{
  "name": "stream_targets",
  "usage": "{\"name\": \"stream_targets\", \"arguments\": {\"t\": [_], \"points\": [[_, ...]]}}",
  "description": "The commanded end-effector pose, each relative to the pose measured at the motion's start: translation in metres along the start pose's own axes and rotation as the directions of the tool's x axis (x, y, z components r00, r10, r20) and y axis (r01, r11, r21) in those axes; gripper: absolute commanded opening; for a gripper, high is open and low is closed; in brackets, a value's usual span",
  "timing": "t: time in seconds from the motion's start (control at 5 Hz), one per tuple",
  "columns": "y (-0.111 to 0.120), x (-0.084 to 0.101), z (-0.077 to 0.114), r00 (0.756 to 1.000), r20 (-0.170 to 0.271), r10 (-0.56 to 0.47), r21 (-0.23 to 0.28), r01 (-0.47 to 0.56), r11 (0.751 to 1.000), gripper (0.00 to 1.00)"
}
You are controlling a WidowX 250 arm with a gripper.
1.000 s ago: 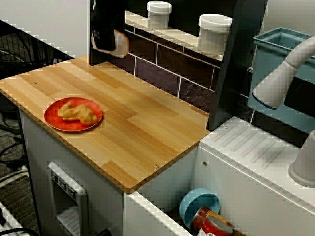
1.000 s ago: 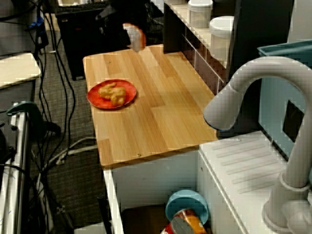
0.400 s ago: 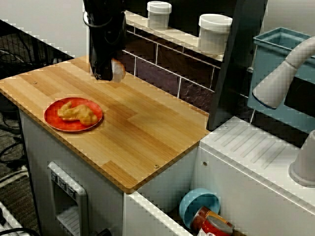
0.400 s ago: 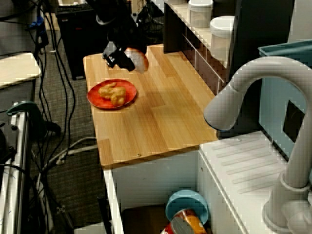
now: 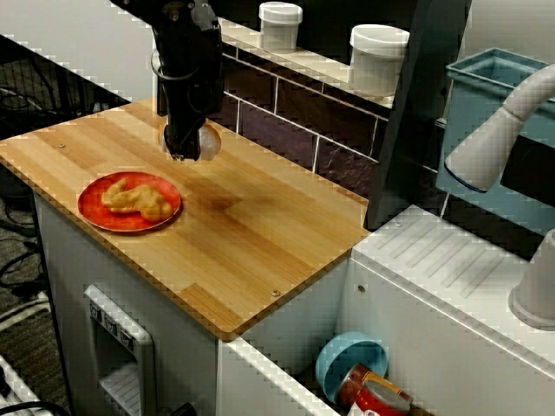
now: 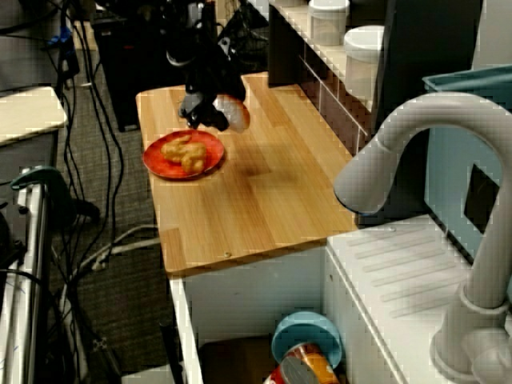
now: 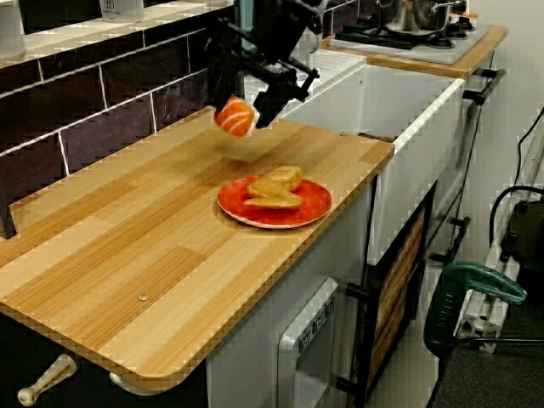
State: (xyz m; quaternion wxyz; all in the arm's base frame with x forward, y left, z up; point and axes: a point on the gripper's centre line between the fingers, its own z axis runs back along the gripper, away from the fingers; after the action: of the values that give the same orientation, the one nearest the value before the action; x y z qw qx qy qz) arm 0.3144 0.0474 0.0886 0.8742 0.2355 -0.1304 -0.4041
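Observation:
My black gripper hangs a little above the wooden counter, near its back edge. It is shut on a small orange-and-white piece that looks like salmon sushi. The low view toward the stove shows the sushi piece held at the fingertips of the gripper, clear of the wood. A red plate with pale fried food lies just in front of and below the gripper. From the sink end, the gripper is over the far rim of the plate.
Two white jars stand on the shelf above the dark tiled wall. A grey faucet rises at the right. In the sink lie a blue bowl and a can. A stove with a pot is beyond the counter.
The arm has come down from the counter's back corner with the sushi piece, moving lower and nearer to the red plate. The plate and its food have not moved.

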Motion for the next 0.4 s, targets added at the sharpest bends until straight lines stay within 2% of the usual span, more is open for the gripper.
{"name": "stream_targets", "arguments": {"t": [0.0,0.2], "points": [[0.0087,-0.0027,-0.0096,0.998,0.016,0.053,0.085,-0.054,0.995,0.0],[0.0103,-0.0021,-0.0151,0.997,0.007,0.073,0.117,-0.073,0.99,0.0]]}}
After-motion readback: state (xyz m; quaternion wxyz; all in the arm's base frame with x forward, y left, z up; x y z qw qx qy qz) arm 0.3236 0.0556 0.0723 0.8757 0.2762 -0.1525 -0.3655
